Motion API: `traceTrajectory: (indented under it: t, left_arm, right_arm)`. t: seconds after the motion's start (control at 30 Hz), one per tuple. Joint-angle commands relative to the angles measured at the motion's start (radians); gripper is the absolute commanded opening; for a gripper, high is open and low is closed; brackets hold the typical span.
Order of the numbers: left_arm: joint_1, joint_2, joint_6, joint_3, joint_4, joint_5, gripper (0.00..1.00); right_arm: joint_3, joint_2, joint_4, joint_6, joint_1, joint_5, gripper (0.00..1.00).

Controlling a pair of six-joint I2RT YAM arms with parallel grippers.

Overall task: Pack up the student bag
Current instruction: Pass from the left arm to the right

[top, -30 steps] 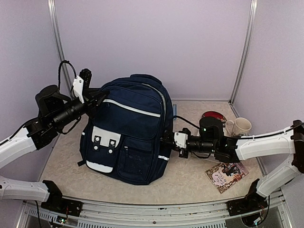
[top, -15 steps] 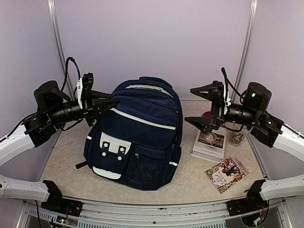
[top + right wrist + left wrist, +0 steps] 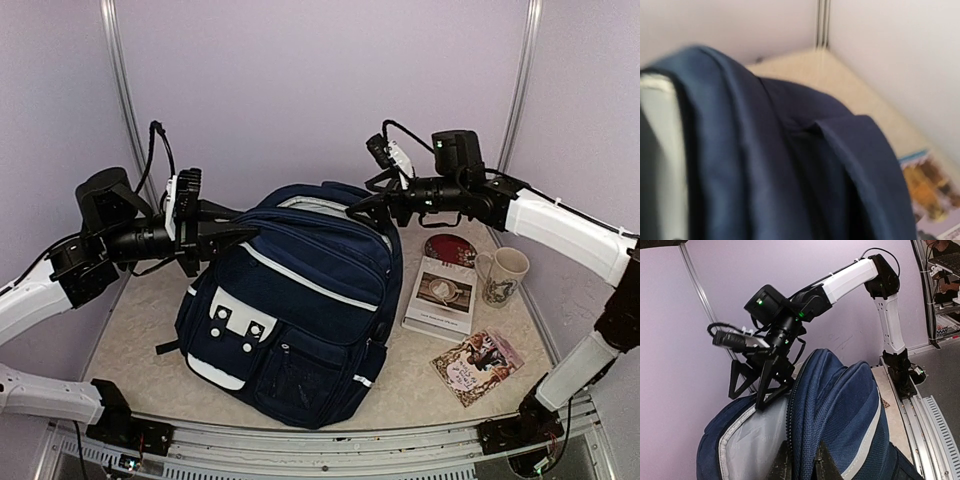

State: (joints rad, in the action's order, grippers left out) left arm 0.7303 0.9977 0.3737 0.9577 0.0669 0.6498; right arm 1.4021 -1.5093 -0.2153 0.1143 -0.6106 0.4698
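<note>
The bag point(image 3: 300, 320) sits mid-surface point(image 3: 130, 310), its top unzipped and its grey lining point(image 3: 747, 440) showing; what is inside cannot be made out. The left claw point(image 3: 801, 464) is clenched on the opening's front edge. The right claw point(image 3: 747, 400) is released, fingers spread at the back rim. A mug point(image 3: 500, 275) stands to the right.

Your right gripper point(image 3: 365, 200), a second ago low at right flank of student bag point(image 3: 300, 300), then lifted high and clear, now reaches rear rim of bag mouth, fingers spread. Your left gripper point(image 3: 240, 232) has moved right with bag's upper left, still on front lip of mouth, pinching it. Bag top has swung right, mouth gapes wider on grey lining point(image 3: 750, 440). White book point(image 3: 440, 295) uncovered beside bag
</note>
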Motion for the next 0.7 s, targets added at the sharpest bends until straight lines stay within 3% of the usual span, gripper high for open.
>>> traceTrajectory:
  t: [0.0,0.17,0.27,0.47,0.67]
  left_arm:
    - [0.007,-0.019,0.024,0.062,0.157,0.017,0.0]
    - [0.018,0.017,0.0,0.074,0.156,0.018,0.0]
    - [0.018,0.016,-0.013,0.071,0.164,0.01,0.0]
    - [0.008,0.054,-0.056,0.048,0.216,-0.054,0.0]
    - [-0.079,0.146,-0.165,0.047,0.337,-0.253,0.0]
  right_arm:
    - [0.173,-0.133,-0.166,0.046,0.011,0.037,1.0]
    - [0.251,-0.279,-0.282,0.089,0.017,0.063,0.97]
    - [0.191,-0.292,-0.243,0.081,0.026,0.108,0.87]
    - [0.116,-0.307,-0.196,0.009,0.027,0.164,0.31]
    - [-0.05,-0.272,0.088,-0.188,0.028,0.173,0.0]
